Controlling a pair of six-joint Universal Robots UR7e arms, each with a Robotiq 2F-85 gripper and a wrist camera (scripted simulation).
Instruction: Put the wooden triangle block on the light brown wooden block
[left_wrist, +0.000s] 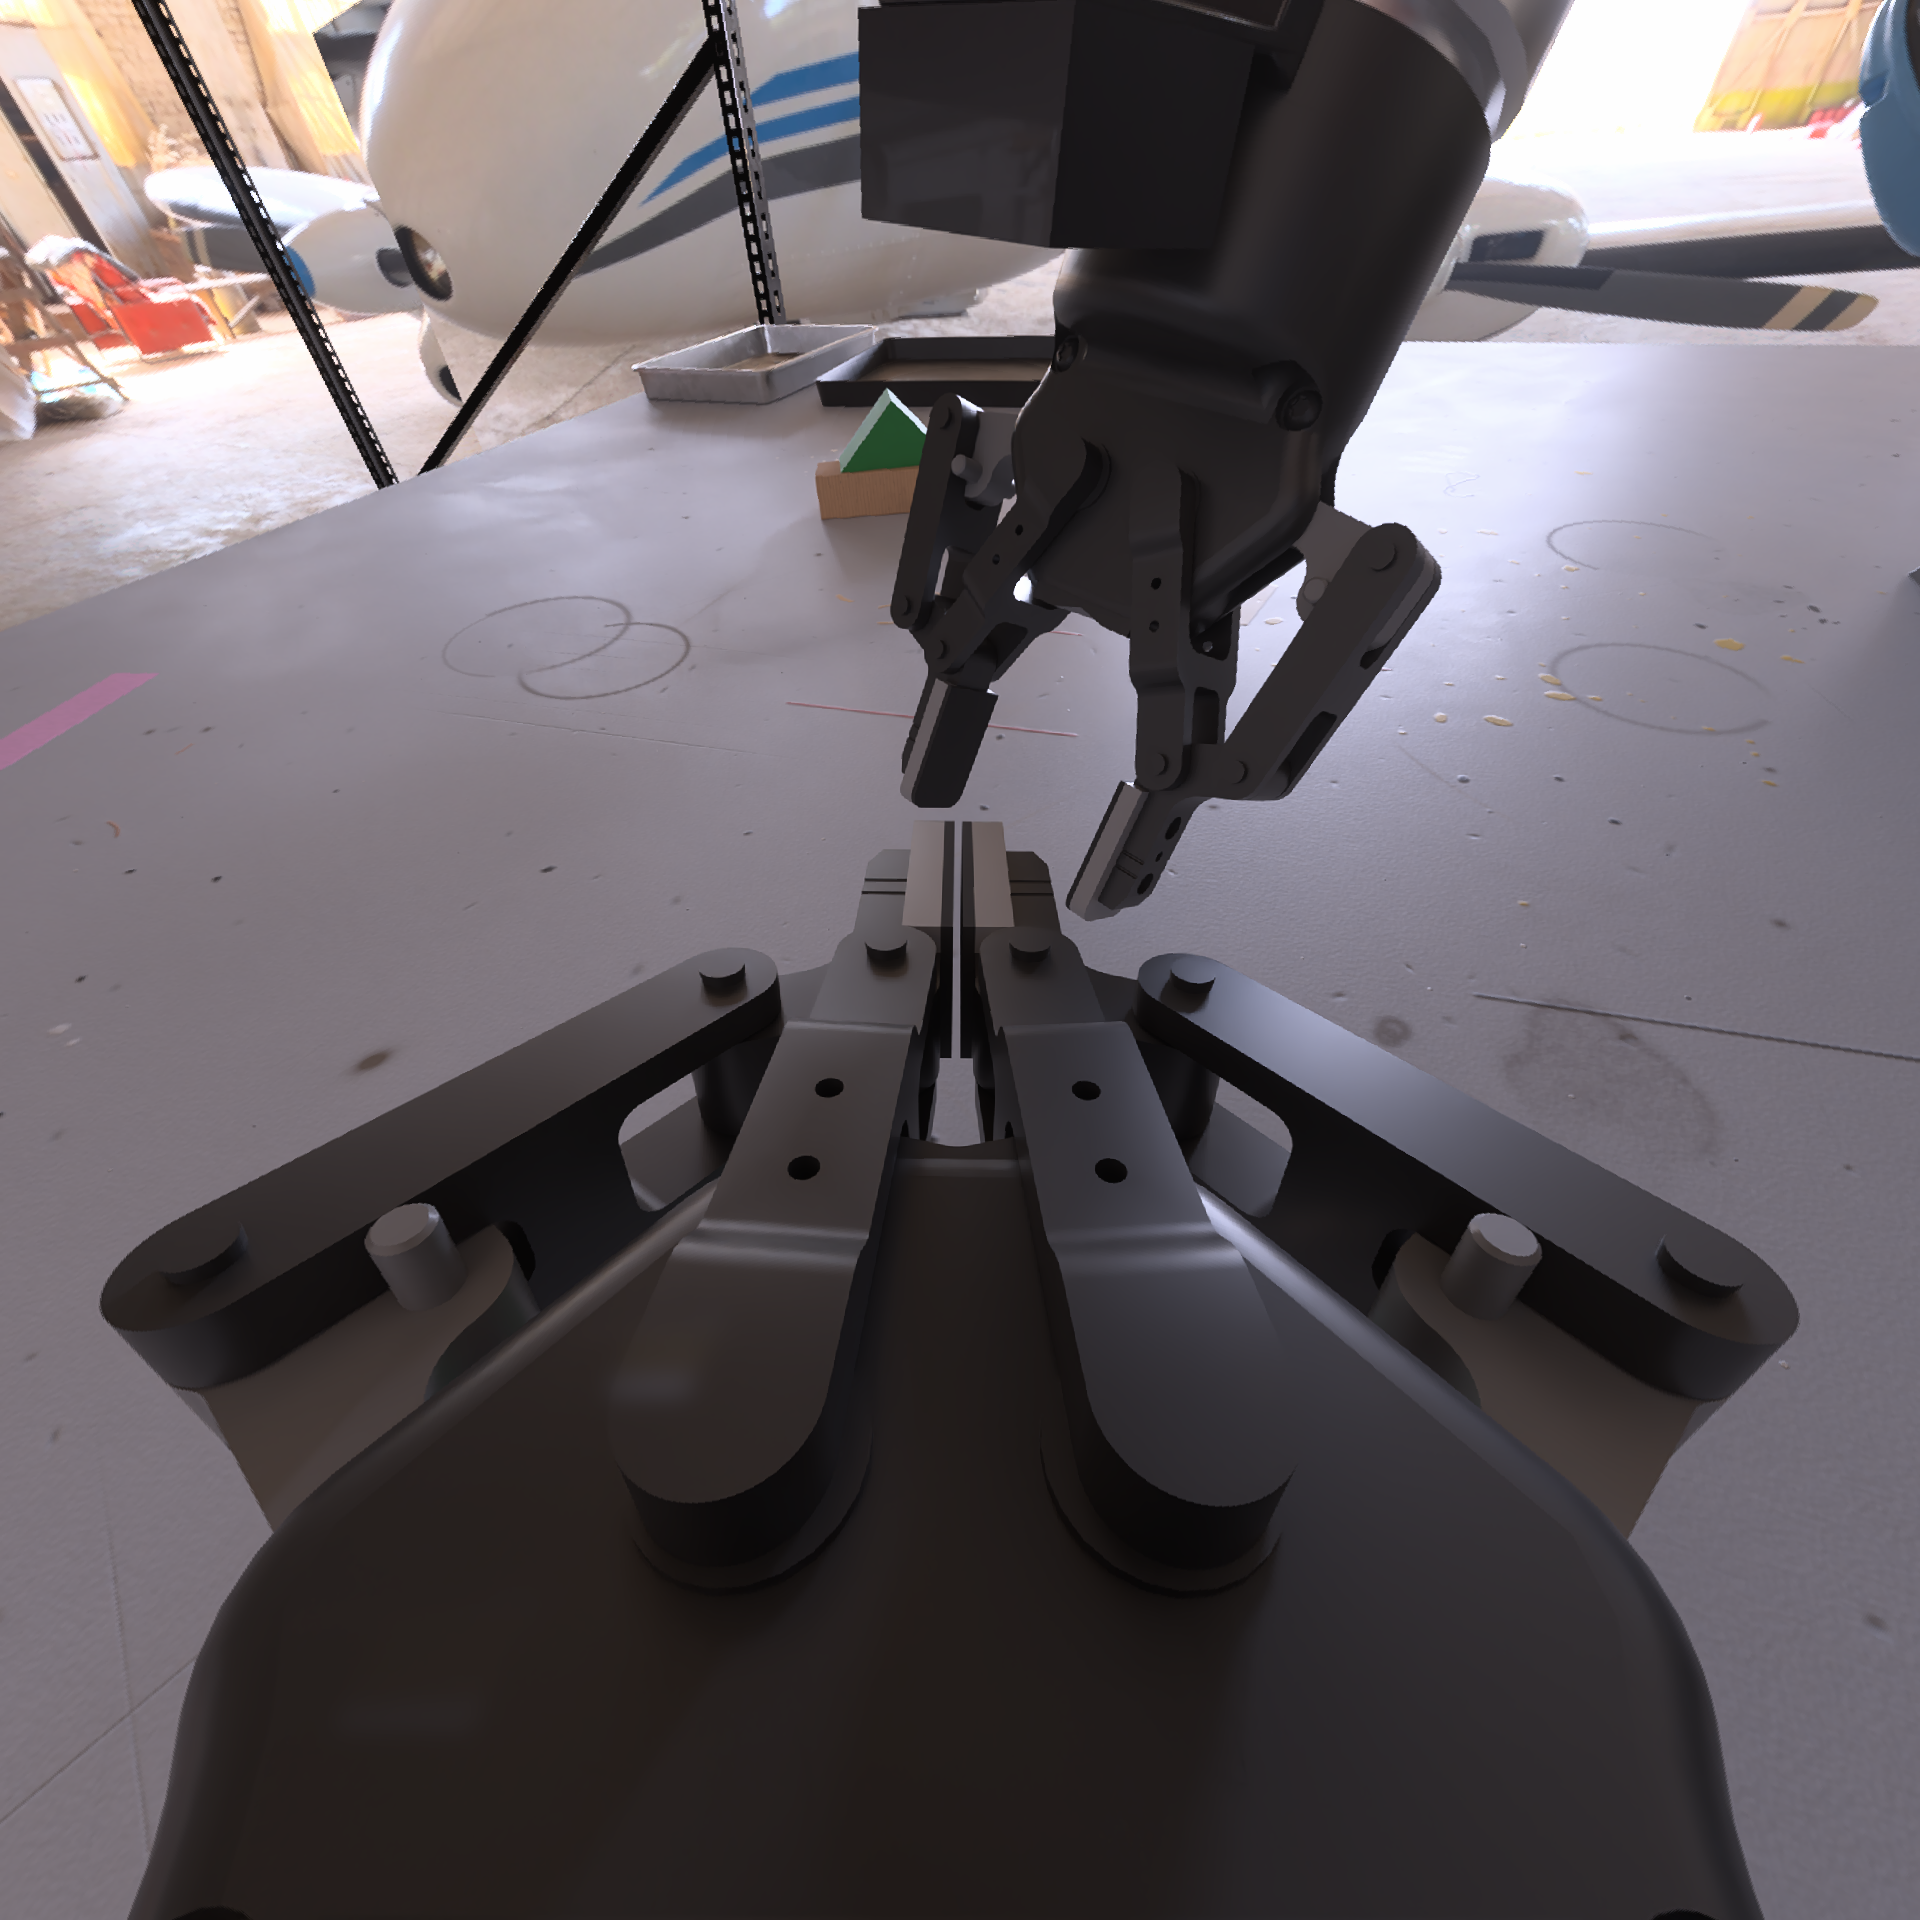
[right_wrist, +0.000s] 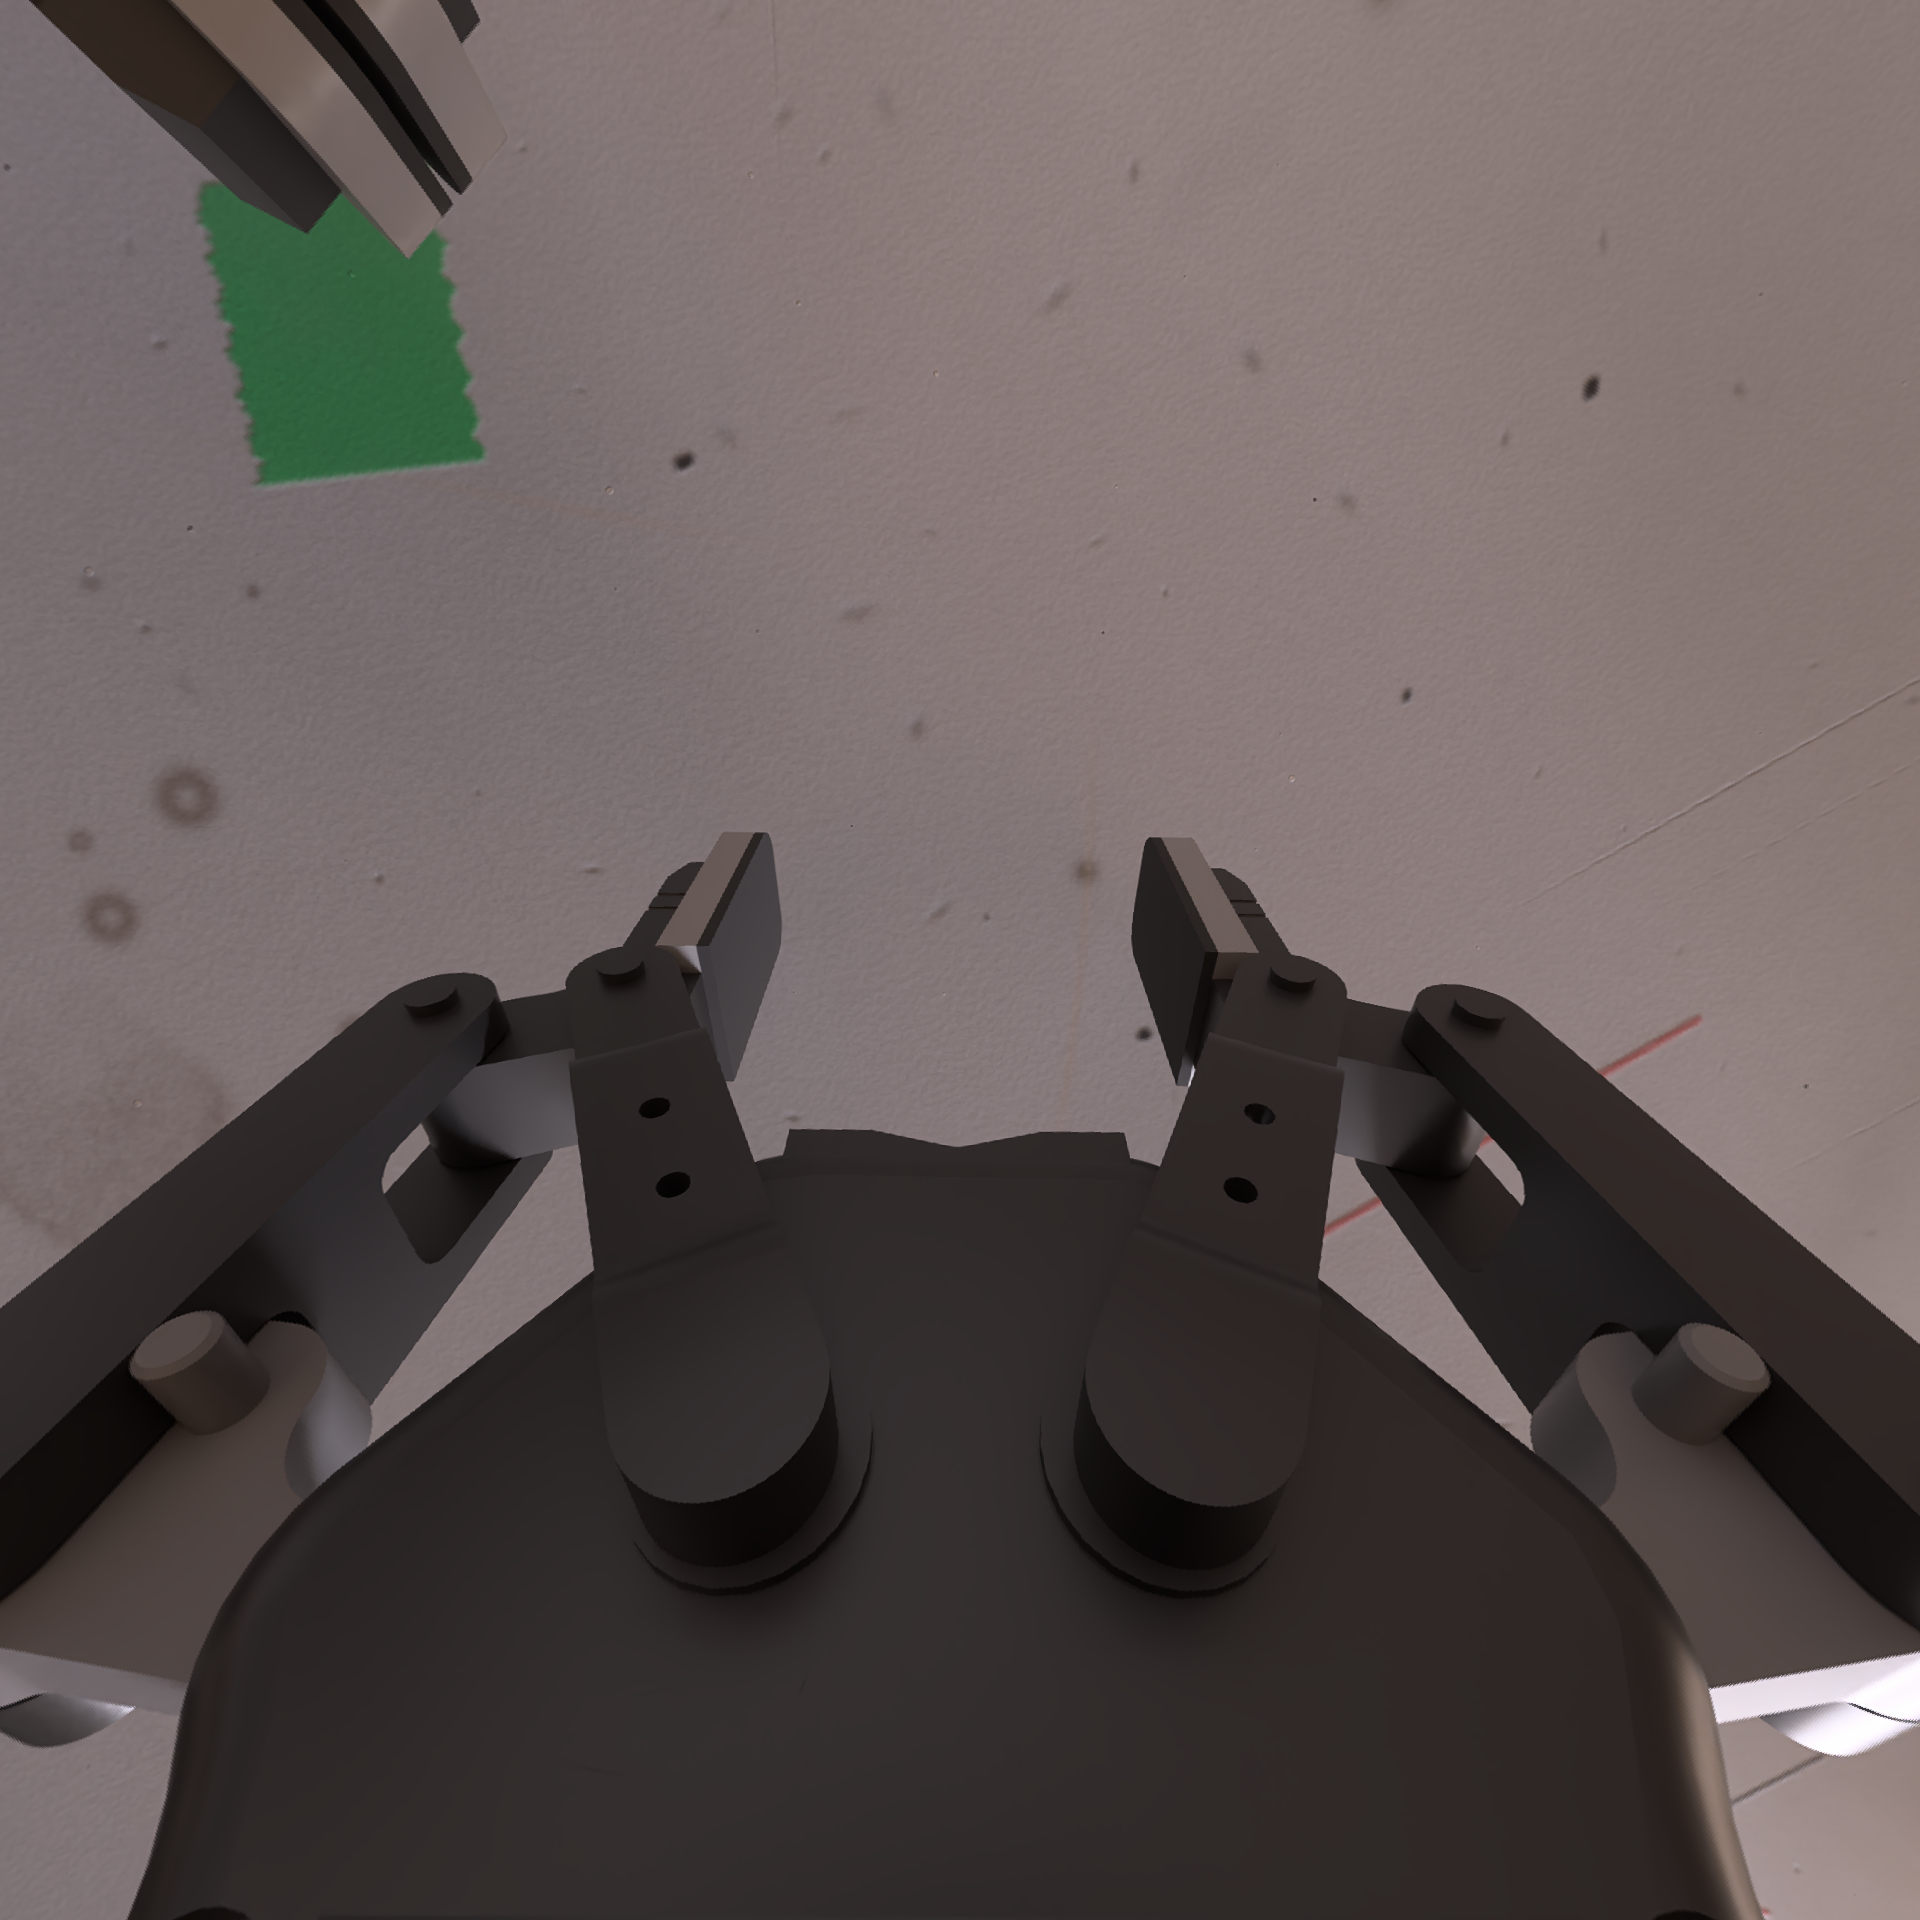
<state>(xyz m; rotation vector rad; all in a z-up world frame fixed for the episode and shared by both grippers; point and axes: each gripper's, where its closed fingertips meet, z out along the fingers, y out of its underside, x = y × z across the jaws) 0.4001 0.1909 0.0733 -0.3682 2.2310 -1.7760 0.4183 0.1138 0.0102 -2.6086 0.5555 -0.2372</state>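
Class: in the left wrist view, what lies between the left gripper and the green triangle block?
The open right gripper hangs between the left gripper and the triangle, above bare table.

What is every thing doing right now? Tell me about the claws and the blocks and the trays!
left gripper: shut, empty.
right gripper: open, empty, above the table.
green triangle block: on the light brown block.
silver tray: flat on the far edge.
black tray: flat beside it.
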